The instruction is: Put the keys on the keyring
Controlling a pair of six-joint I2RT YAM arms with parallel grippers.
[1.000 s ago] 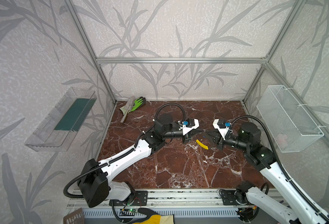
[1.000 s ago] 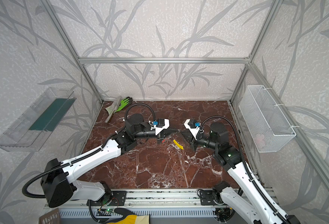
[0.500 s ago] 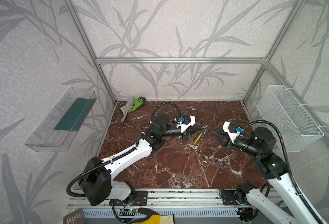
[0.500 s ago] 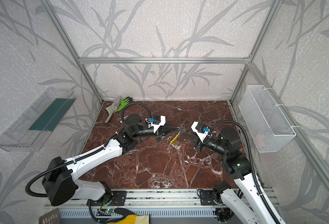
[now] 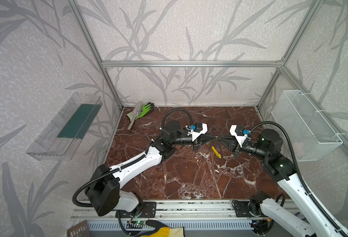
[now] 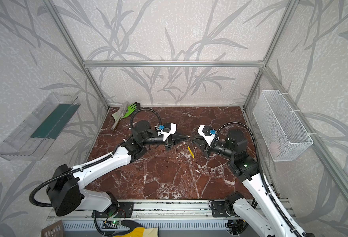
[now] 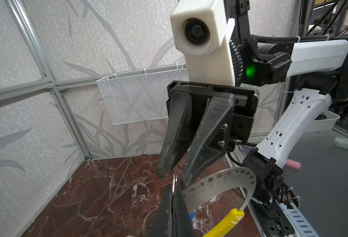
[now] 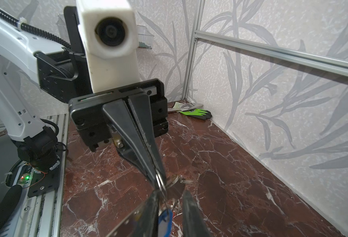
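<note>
Facing tip to tip along the 9-to-3 line in a top view, your left gripper (image 5: 213,138) and right gripper (image 5: 221,139) meet above the marble floor (image 5: 189,174). The keyring (image 7: 220,176) hangs there, its yellow arc (image 5: 216,152) at about 5 o'clock. The blue key (image 8: 165,217) sits between the right fingers, which stand slightly apart. Your left fingers press together on a thin wire ring (image 7: 173,183), with the keyring's grey end just beside it, so threading likely falls to the right arm.

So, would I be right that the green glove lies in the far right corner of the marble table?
Not quite: the green glove lies in the far left corner of the marble table, as both top views show.
</note>
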